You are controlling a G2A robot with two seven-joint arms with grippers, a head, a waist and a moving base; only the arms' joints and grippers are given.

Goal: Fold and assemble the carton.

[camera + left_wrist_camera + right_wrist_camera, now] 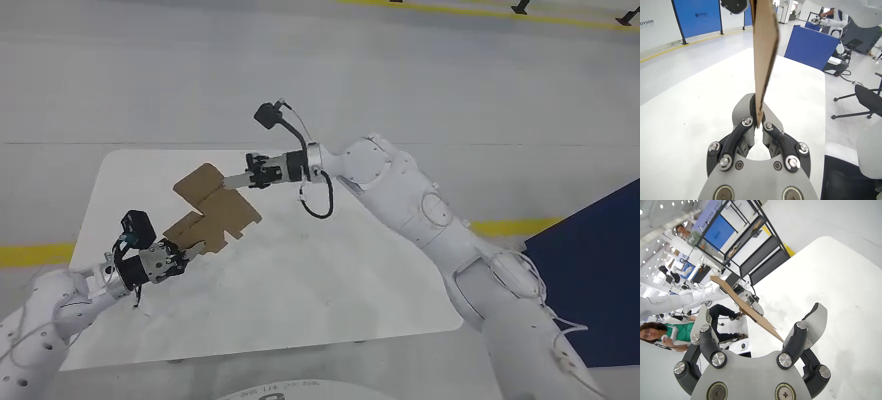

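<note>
A flat brown carton [215,208] is held up above the left part of the white table [330,290]. My left gripper [187,254] sits at the carton's near lower corner. In the left wrist view the left gripper [758,121] is shut on the carton [764,56], which rises edge-on from the fingers. My right gripper [233,181] is at the carton's far edge. In the right wrist view the right gripper [761,311] is open, and the carton [753,315] runs between its fingers, one corner close against one finger [815,321].
A blue partition [600,270] stands off the table's right side. A black office chair [865,102] stands on the floor beyond the table's edge. A black shelving rack [757,243] stands past the table's far corner.
</note>
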